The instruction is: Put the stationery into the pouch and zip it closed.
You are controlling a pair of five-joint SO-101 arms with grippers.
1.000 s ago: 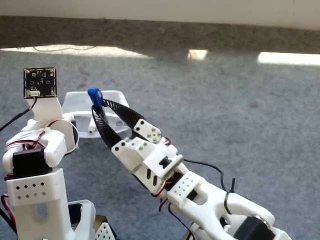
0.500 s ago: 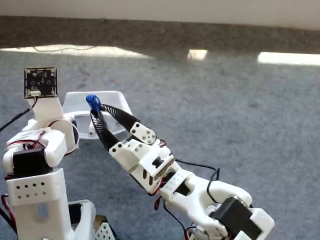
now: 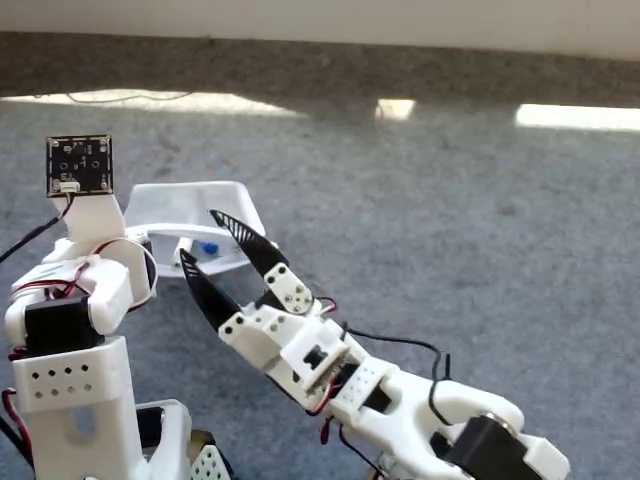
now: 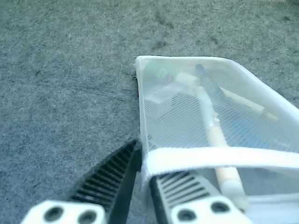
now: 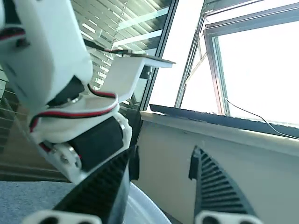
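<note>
A translucent white mesh pouch (image 3: 190,205) stands open on the grey carpet beside the left arm (image 3: 80,300). My left gripper (image 4: 144,163) is shut on the pouch's white rim band (image 4: 224,157). Inside the pouch lie a cream-barrelled pen (image 4: 217,140) and other stationery. A blue-capped pen (image 3: 207,247) rests in the pouch mouth. My right gripper (image 3: 198,235) hangs open just above the pouch opening, with nothing between its black fingers. In the right wrist view, that right gripper (image 5: 162,156) faces the left arm's wrist (image 5: 70,116), and the pouch rim (image 5: 145,210) lies below.
Grey carpet (image 3: 450,230) stretches to the right and behind the pouch. The left arm's camera board (image 3: 79,165) stands close beside the pouch. A wall base (image 3: 320,65) runs along the far edge.
My right gripper opened and let go of the blue-capped pen, which dropped into the pouch. The right gripper then drew back slightly. The left arm stayed still.
</note>
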